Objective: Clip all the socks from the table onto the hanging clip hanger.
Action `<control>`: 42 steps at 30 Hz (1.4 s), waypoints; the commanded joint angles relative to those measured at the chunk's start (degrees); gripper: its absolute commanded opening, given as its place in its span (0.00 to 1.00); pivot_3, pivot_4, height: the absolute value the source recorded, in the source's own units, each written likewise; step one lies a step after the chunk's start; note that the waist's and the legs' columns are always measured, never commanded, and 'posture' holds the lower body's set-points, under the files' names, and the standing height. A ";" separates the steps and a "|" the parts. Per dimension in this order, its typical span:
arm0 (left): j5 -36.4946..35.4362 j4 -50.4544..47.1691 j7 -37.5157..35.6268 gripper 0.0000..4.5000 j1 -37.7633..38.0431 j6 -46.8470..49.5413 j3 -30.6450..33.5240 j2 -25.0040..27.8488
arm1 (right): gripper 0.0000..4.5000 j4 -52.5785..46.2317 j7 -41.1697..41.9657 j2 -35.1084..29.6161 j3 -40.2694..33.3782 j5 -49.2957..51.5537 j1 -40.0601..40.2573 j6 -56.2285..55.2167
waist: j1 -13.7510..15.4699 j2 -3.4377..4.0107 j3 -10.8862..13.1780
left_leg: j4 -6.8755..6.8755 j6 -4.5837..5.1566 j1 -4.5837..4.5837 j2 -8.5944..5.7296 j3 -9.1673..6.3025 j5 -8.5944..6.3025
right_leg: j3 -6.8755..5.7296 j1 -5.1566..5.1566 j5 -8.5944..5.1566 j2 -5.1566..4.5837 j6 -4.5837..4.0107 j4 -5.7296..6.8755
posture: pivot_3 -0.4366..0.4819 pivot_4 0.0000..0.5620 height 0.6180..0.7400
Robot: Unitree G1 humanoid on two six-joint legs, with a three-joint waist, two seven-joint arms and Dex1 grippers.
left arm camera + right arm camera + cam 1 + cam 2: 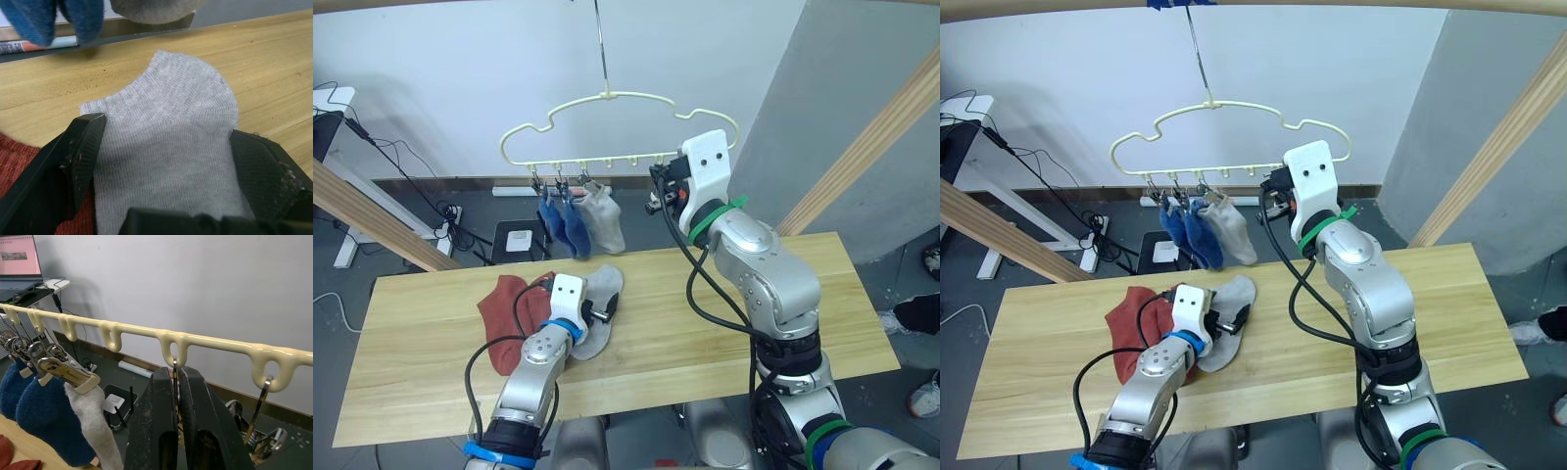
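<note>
Grey sock (166, 147) lies flat between open jaws.

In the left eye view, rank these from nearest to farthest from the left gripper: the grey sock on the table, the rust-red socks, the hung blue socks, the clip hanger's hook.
1. Grey sock on the table: lying between the open fingers of the left gripper.
2. Rust-red socks: beside it on the table, on the robot's left.
3. Hung blue socks: clipped up behind the table.
4. Clip hanger's hook: highest and farthest.

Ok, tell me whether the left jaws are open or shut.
Open: the left gripper has its jaws spread either side of the grey sock lying on the table.
</note>
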 commanded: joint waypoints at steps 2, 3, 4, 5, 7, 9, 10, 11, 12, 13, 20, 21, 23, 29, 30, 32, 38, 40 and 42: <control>1.91 0.69 -0.42 0.96 0.13 0.59 -0.97 0.32 | 0.00 -1.90 -0.03 0.50 -0.42 0.79 0.26 0.30 | 0.00 0.00 0.00 | 0.00 0.00 0.00 0.00 -0.01 0.00 | 0.00 0.01 0.00 0.00 0.00 0.00 | 0.24 0.51 1.00; 2.01 0.84 -0.69 0.91 0.11 0.94 -0.99 0.44 | 0.00 -1.86 -0.04 0.55 -0.44 0.79 0.25 0.31 | -0.01 0.00 0.00 | 0.00 0.00 0.00 0.00 -0.01 0.00 | 0.00 0.01 0.00 0.00 0.00 0.00 | 0.24 0.51 1.00; 2.11 0.95 -0.89 0.87 0.10 1.16 -0.99 0.52 | 0.00 -1.83 -0.05 0.59 -0.46 0.78 0.23 0.31 | 0.00 0.00 -0.01 | 0.00 0.00 0.01 0.00 -0.01 0.00 | 0.00 0.01 0.00 0.00 0.00 0.00 | 0.24 0.51 1.00; 2.13 1.00 -1.10 0.81 0.15 1.57 -0.98 0.58 | 0.00 -1.82 -0.07 0.63 -0.44 0.75 0.22 0.29 | -0.01 0.00 -0.01 | 0.00 0.00 0.01 0.00 -0.01 0.00 | 0.00 0.01 0.00 0.00 0.00 0.00 | 0.24 0.51 1.00; 2.21 1.05 -1.21 0.72 0.30 1.94 -0.76 0.65 | 0.00 -1.83 -0.09 0.66 -0.40 0.69 0.23 0.26 | -0.01 0.01 -0.01 | 0.00 0.00 0.01 0.00 -0.01 0.00 | 0.00 0.01 0.00 0.00 0.00 0.00 | 0.23 0.51 1.00; 2.31 1.03 -1.35 0.66 0.48 2.01 -0.54 0.78 | 0.00 -1.85 -0.09 0.67 -0.39 0.64 0.27 0.28 | -0.01 0.00 -0.02 | 0.00 0.00 0.01 0.00 0.00 0.00 | 0.00 0.01 0.00 0.00 0.00 0.00 | 0.23 0.51 1.00; 2.35 1.00 -1.48 0.63 0.56 1.99 -0.51 0.84 | 0.00 -1.86 -0.09 0.67 -0.39 0.63 0.29 0.30 | -0.02 0.00 -0.02 | 0.00 0.00 0.01 0.00 -0.01 0.00 | 0.00 0.01 0.00 0.00 0.00 0.00 | 0.23 0.51 1.00; 2.31 0.93 -1.67 0.60 0.65 1.96 -0.51 0.89 | 0.00 -1.86 -0.08 0.64 -0.36 0.60 0.28 0.29 | -0.02 0.00 -0.02 | 0.00 0.00 0.01 0.00 -0.01 0.00 | 0.00 0.01 0.00 0.00 0.00 0.00 | 0.23 0.51 1.00; 2.01 0.83 -1.97 0.57 0.73 1.92 -0.42 0.82 | 0.00 -1.83 -0.05 0.60 -0.34 0.57 0.25 0.26 | -0.02 0.00 -0.02 | 0.00 0.00 0.02 0.00 -0.01 0.00 | 0.00 0.01 0.00 0.00 0.00 0.00 | 0.23 0.51 1.00; 1.78 0.77 -2.15 0.54 0.78 1.91 -0.33 0.75 | 0.00 -1.82 -0.03 0.57 -0.32 0.55 0.22 0.23 | -0.03 0.00 -0.03 | 0.00 0.00 0.02 0.00 -0.01 0.00 | 0.00 0.01 0.00 0.00 0.00 0.00 | 0.23 0.51 1.00; -1.65 -1.30 -8.04 0.35 1.28 -1.84 -0.60 0.22 | 0.00 -1.68 -0.04 0.42 -0.34 0.39 0.13 -0.02 | -0.04 0.00 -0.04 | -0.01 0.00 0.01 0.00 0.00 0.00 | 0.00 0.02 0.00 0.00 0.01 -0.02 | 0.23 0.51 1.00; -1.59 -1.43 -8.41 0.32 1.24 -2.50 -0.72 0.24 | 0.00 -1.65 -0.04 0.40 -0.35 0.37 0.13 -0.06 | -0.03 0.00 -0.04 | -0.02 0.00 0.01 0.00 0.00 0.00 | 0.01 0.01 0.00 0.00 0.01 -0.03 | 0.23 0.51 1.00; -2.06 -1.58 -9.17 0.20 1.24 -3.40 -0.67 -0.08 | 0.00 -1.62 -0.05 0.38 -0.35 0.35 0.13 -0.09 | -0.02 0.00 -0.04 | -0.03 0.00 -0.01 0.00 -0.01 0.00 | -0.01 0.01 0.00 0.00 0.01 -0.04 | 0.23 0.51 1.00; -5.19 -4.45 -12.09 0.00 0.40 -11.72 -0.24 -2.85 | 0.00 -1.92 0.01 0.35 -0.72 0.66 -0.04 0.26 | -0.03 0.00 -0.04 | -0.03 0.00 -0.01 0.00 0.00 0.00 | 0.00 0.01 0.00 0.00 0.01 -0.05 | 0.23 0.51 1.00; -5.12 -4.86 -12.11 0.00 -0.19 -12.96 -0.24 -3.21 | 0.00 -1.99 0.03 0.39 -0.83 0.79 -0.05 0.39 | 0.00 0.00 -0.04 | -0.03 0.00 -0.01 0.00 0.01 0.00 | 0.01 0.01 0.00 -0.01 0.01 -0.05 | 0.22 0.51 1.00; -4.48 -5.18 -12.27 0.00 -1.04 -14.66 -0.56 -3.46 | 0.00 -2.07 0.08 0.50 -0.99 1.02 -0.03 0.60 | -0.01 0.00 -0.04 | -0.03 0.00 -0.02 0.00 0.00 0.00 | 0.01 0.01 0.00 -0.01 0.01 -0.06 | 0.22 0.51 1.00; -2.70 -6.21 -12.72 0.00 -4.03 -20.55 -2.52 -4.46 | 0.00 -2.37 -0.13 1.37 -2.04 2.27 0.02 1.81 | -0.20 0.00 -0.04 | -0.04 0.00 -0.01 0.00 0.01 0.00 | 0.02 0.01 -0.01 0.01 0.01 -0.06 | 0.22 0.51 1.00; -2.72 -5.99 -12.39 0.00 -4.39 -21.27 -2.46 -4.66 | 0.00 -2.44 -0.23 1.36 -2.13 2.54 -0.01 2.01 | -0.20 0.00 -0.04 | -0.04 0.00 -0.03 -0.01 0.01 0.00 | 0.02 0.01 -0.01 0.01 0.01 -0.07 | 0.22 0.51 1.00; -2.57 -5.42 -12.60 0.00 -5.09 -21.95 -2.40 -4.45 | 0.00 -2.44 -0.21 1.52 -2.31 3.00 -0.01 2.35 | -0.23 0.00 -0.04 | -0.04 0.00 -0.02 -0.01 0.01 0.00 | 0.02 0.01 -0.01 0.01 0.01 -0.07 | 0.22 0.51 1.00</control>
